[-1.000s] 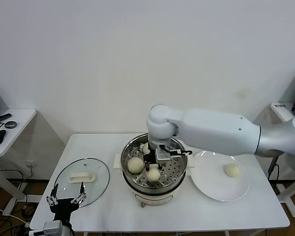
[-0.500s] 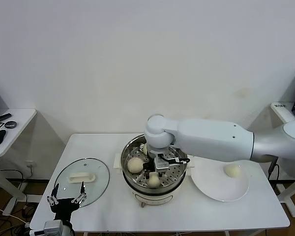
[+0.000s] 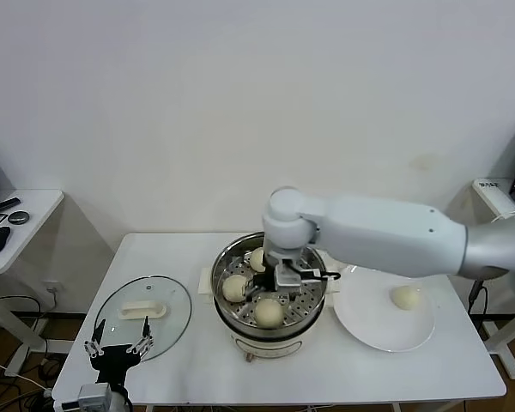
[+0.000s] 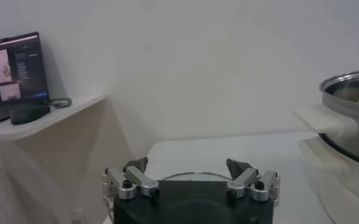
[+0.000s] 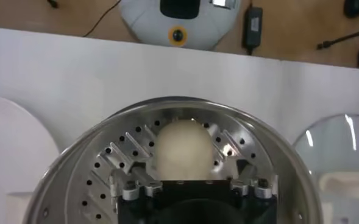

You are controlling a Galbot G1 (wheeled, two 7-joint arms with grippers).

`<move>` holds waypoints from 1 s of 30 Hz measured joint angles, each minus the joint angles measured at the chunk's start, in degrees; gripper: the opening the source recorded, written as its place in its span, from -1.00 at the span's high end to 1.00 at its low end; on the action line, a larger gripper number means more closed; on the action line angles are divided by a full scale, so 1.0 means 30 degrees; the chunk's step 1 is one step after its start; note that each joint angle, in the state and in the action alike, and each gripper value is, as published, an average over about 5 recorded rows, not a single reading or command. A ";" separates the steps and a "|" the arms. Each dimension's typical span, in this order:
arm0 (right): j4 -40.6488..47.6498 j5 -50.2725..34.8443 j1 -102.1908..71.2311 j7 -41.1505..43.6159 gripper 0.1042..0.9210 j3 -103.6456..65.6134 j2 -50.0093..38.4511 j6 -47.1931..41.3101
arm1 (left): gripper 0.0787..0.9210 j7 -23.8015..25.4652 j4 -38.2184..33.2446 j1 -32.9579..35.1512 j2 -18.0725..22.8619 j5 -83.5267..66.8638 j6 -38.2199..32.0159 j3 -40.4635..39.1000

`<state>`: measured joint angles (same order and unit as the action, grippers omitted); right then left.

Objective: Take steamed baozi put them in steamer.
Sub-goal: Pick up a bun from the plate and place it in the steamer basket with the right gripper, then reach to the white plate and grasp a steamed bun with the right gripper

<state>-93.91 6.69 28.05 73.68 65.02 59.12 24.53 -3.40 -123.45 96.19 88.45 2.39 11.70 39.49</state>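
Observation:
The shiny steamer (image 3: 226, 319) stands at the table's middle and holds three cream-white baozi: one at the back (image 3: 257, 258), one at the left (image 3: 234, 287), one at the front (image 3: 269, 313). A fourth baozi (image 3: 405, 297) lies on the white plate (image 3: 373, 330) to the right. My right gripper (image 3: 285, 279) hangs open just above the tray, over the front baozi. In the right wrist view that baozi (image 5: 185, 146) rests on the perforated tray (image 5: 94, 176) between my spread fingers (image 5: 188, 175), untouched. My left gripper (image 3: 116, 350) is parked open at the table's front left.
The glass lid with its white handle (image 3: 143, 311) lies left of the steamer, just beyond the left gripper; it also shows in the right wrist view (image 5: 344, 146). The left wrist view shows its own open gripper (image 4: 190, 173) and the steamer's side (image 4: 350, 115). A side table (image 3: 17, 223) stands at the far left.
My right gripper lowered a baozi onto the front of the tray, let it go and lifted slightly. The left arm has not moved.

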 measured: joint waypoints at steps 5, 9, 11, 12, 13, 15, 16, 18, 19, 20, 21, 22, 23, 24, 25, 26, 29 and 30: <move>0.0195 -0.1622 0.0555 0.0184 -0.76 -0.1203 -0.1664 -0.1885 | -0.77 0.0122 -0.0006 -0.0040 -0.0049 0.0003 0.0042 -0.0007; 0.0807 -0.3134 0.0637 0.0367 -0.76 -0.2209 -0.3199 -0.4090 | -0.77 0.0190 -0.0044 0.0005 -0.0145 0.0003 0.0059 -0.0050; 0.1261 -0.3681 0.0574 0.0474 -0.76 -0.2688 -0.4004 -0.5260 | -0.77 0.0210 -0.0053 0.0041 -0.0196 0.0003 0.0061 -0.0062; 0.1499 -0.3891 0.0515 0.0528 -0.76 -0.2904 -0.4393 -0.5837 | -0.77 0.0219 -0.0053 0.0059 -0.0215 0.0003 0.0062 -0.0064; 0.1745 -0.4070 0.0430 0.0576 -0.76 -0.3120 -0.4793 -0.6441 | -0.77 0.0227 -0.0054 0.0078 -0.0228 0.0003 0.0063 -0.0064; 0.2206 -0.4338 0.0177 0.0687 -0.76 -0.3531 -0.5567 -0.7647 | -0.77 0.0251 -0.0057 0.0121 -0.0252 -0.0004 0.0067 -0.0062; 0.2432 -0.4425 -0.0010 0.0748 -0.76 -0.3756 -0.5946 -0.8242 | -0.77 0.0264 -0.0059 0.0142 -0.0258 -0.0009 0.0071 -0.0060; 0.2857 -0.4504 -0.0494 0.0878 -0.76 -0.4220 -0.6673 -0.9329 | -0.77 0.0290 -0.0060 0.0178 -0.0275 -0.0030 0.0079 -0.0055; 0.3067 -0.4482 -0.0804 0.0944 -0.76 -0.4475 -0.7012 -0.9807 | -0.77 0.0300 -0.0055 0.0197 -0.0286 -0.0048 0.0084 -0.0049; 0.3276 -0.4407 -0.1157 0.0995 -0.76 -0.4755 -0.7332 -1.0227 | -0.77 0.0307 -0.0047 0.0217 -0.0303 -0.0072 0.0092 -0.0039; 0.3482 -0.4272 -0.1543 0.1031 -0.76 -0.5050 -0.7613 -1.0582 | -0.77 0.0317 -0.0033 0.0238 -0.0327 -0.0103 0.0101 -0.0027; 0.3700 -0.4062 -0.1990 0.1059 -0.76 -0.5387 -0.7863 -1.0883 | -0.77 0.0327 -0.0014 0.0262 -0.0351 -0.0135 0.0112 -0.0011; 0.3931 -0.3773 -0.2483 0.1071 -0.76 -0.5754 -0.8084 -1.1125 | -0.77 0.0338 0.0007 0.0288 -0.0371 -0.0163 0.0125 0.0008; 0.4163 -0.3424 -0.3002 0.1077 -0.76 -0.6140 -0.8264 -1.1298 | -0.77 0.0353 0.0024 0.0316 -0.0386 -0.0189 0.0140 0.0027; 0.4410 -0.3002 -0.3565 0.1078 -0.76 -0.6558 -0.8413 -1.1414 | -0.77 0.0370 0.0039 0.0347 -0.0395 -0.0213 0.0156 0.0046; 0.4662 -0.2530 -0.4152 0.1075 -0.76 -0.6999 -0.8532 -1.1473 | -0.77 0.0387 0.0046 0.0385 -0.0398 -0.0233 0.0172 0.0065; 0.5420 -0.0950 -0.5957 0.1050 -0.76 -0.8400 -0.8710 -1.1378 | -0.77 0.0464 -0.0001 0.0515 -0.0404 -0.0325 0.0235 0.0100; 0.5671 -0.0415 -0.6549 0.1046 -0.76 -0.8873 -0.8719 -1.1284 | -0.77 0.0494 -0.0035 0.0561 -0.0409 -0.0361 0.0257 0.0109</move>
<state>-76.89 5.44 8.40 76.82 38.40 32.97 -9.32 -1.92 -123.56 97.88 87.22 1.30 12.47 39.82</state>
